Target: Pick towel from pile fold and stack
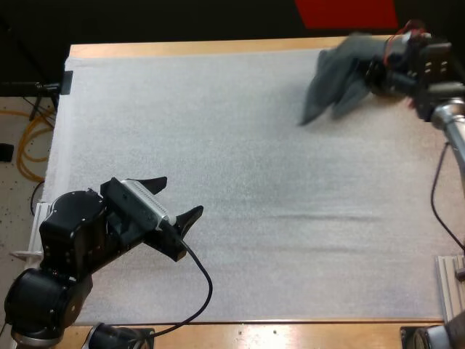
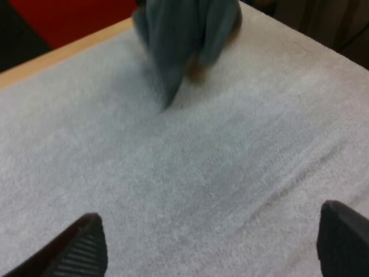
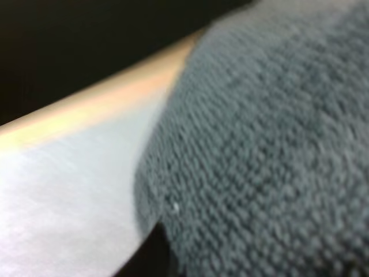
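Dark grey-green crumpled cloth towel [image 1: 338, 76]: far right corner of white-matted wooden surface [image 1: 240, 167], long axis hanging down | right gripper [image 1: 374, 73]: fingers clamped on towel's top | left gripper [image 1: 182, 196]: fingers wide apart, empty, well apart from towel | nearer arm: right.

Left arm is held high at near left, left gripper [image 1: 174, 197] pointing forward-right, fingers [image 2: 81, 251] wide apart with nothing between. Right arm stretched to far right corner, right gripper [image 1: 372, 74] clamped on towel [image 1: 333, 73].
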{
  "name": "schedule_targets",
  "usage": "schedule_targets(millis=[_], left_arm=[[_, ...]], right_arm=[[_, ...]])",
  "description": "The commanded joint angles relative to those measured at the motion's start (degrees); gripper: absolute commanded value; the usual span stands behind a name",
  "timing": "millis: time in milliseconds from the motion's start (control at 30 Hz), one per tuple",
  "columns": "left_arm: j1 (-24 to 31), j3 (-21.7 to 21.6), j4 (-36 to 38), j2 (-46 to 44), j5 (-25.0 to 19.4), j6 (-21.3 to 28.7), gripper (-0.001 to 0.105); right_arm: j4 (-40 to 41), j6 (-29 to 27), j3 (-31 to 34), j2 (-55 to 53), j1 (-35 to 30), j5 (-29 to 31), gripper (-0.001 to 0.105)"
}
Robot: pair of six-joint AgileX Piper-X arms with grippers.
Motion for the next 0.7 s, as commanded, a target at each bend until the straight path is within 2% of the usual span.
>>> schedule_targets(millis=[0,167,300,467,667], left_arm=[[-0.27,-0.49,-1.01,-0.01,0.33,-1.61,0.072],[-0.27,-1.03,-1.01,-0.89,0.33,-4.09,0.072],[-0.27,-2.33,-0.57,-2.64,0.97,-4.15,0.072],[-0.27,-3.72,3.55,-6.12,0.96,-4.28,0.072],[-0.27,-3.71,11.18,-10.47,0.96,-4.28,0.072]], right_arm=[[-0.74,-5.16,-0.69,-4.66,0.03,-1.3,0.001],[2.57,-11.75,-0.69,-16.66,0.03,-1.28,0.001],[7.8,-11.77,-0.69,-23.44,0.03,-2.19,0.001],[21.58,-11.78,-0.69,-29.46,0.18,-6.4,0.001],[36.63,-14.81,0.26,-30.99,5.08,-6.08,0.001]])
